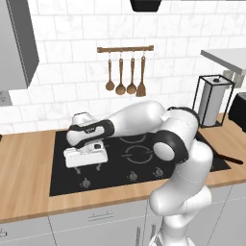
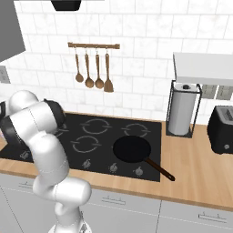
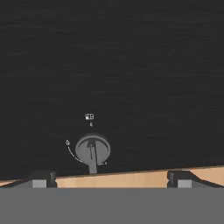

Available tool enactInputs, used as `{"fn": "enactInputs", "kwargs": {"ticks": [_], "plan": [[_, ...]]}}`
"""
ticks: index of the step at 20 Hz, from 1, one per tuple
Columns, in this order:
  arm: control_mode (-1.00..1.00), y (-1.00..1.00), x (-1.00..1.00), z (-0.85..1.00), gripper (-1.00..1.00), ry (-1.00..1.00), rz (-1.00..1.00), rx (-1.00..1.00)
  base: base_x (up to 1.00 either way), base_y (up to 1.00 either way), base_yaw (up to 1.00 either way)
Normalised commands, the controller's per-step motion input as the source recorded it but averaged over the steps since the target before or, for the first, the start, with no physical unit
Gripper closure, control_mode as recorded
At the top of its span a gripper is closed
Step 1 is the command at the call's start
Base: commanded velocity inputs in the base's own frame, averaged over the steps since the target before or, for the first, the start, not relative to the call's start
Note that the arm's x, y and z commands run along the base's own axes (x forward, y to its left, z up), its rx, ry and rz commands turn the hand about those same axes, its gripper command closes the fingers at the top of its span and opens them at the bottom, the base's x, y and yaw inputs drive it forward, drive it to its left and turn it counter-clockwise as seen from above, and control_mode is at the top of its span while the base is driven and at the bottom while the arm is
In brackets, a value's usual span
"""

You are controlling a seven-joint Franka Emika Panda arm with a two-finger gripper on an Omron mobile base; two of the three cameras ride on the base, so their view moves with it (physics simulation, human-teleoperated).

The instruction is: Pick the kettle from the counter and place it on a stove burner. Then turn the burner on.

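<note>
Simulated kitchen, seen from the left base, right base and hand cameras. The gripper (image 1: 88,167) hangs over the front-left part of the black glass cooktop (image 1: 113,186). Its jaws are spread wide and hold nothing. In the hand view both fingertips (image 3: 41,179) rise well apart over the wooden front edge of the counter (image 1: 24,168). A round grey control knob (image 3: 92,149) lies between them, at about 11 o'clock from the gripper's midpoint. The kettle's place cannot be told for certain. A pale rounded form just behind the wrist, at 12 o'clock from the gripper in the left base view, may be the kettle or merely part of the arm. The large broken-ring stove burner (image 2: 86,144) near the cooktop's middle stands bare. At 3 o'clock from it rests a black frying pan (image 2: 132,149), its handle pointing toward 4 o'clock across the counter. Judged from the gripper's posture above the knob row, the step in hand looks like the knob turn rather than the lift, though this is uncertain. As a small metal vessel, the kettle should be rigid, fairly light and smooth-sided, so its rounded body would slip between 2 narrow fingers. The better hold is the top of the thin arched handle, gripped across its width and directly over the lid knob so the body hangs level.
</note>
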Motion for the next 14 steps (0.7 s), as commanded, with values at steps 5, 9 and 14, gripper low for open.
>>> {"fn": "enactInputs", "kwargs": {"ticks": [5, 9, 14], "plan": [[-1.0, 0.06, 0.0, -0.37, -1.0, -0.05, 0.0, 0.0, 0.0, 0.0, 0.0], [-1.0, 0.0, 0.0, -0.32, -1.0, -0.11, 0.0, 0.0, 0.0, 0.0, 0.0], [-1.0, -0.01, -0.34, -0.02, -1.0, -0.04, -0.03, 0.0, 0.0, 0.0, 0.0]]}}
